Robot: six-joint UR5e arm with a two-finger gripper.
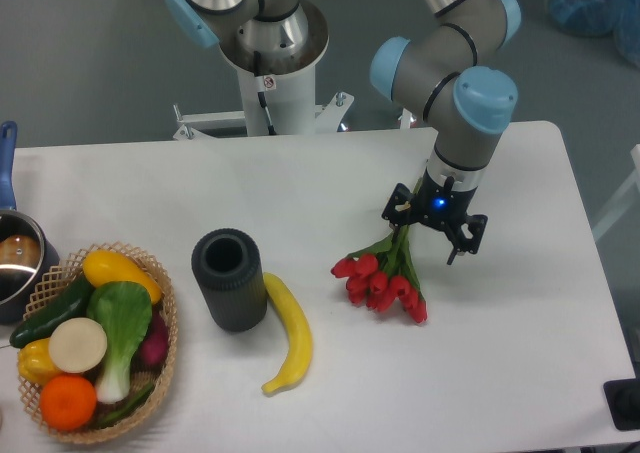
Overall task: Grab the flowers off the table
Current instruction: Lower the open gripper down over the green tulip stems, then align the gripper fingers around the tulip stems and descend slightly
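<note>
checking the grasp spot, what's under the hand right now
The hand hangs open over the green stems of the flowers, which lie on the white table. The red buds stick out toward the front, uncovered. The upper stem ends and the tie are only partly covered by the hand.

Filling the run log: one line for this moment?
gripper: open, over stems | flowers: flat on table, not held | phase: pre-grasp

you have a single fixed view, set high in front of the worktop [300, 188] and tilted down toward the arm's pedestal [275, 83] at the far edge. it sits near enough that the worktop fills most of the frame, cropping its left edge and near edge, with grey floor beyond.
</note>
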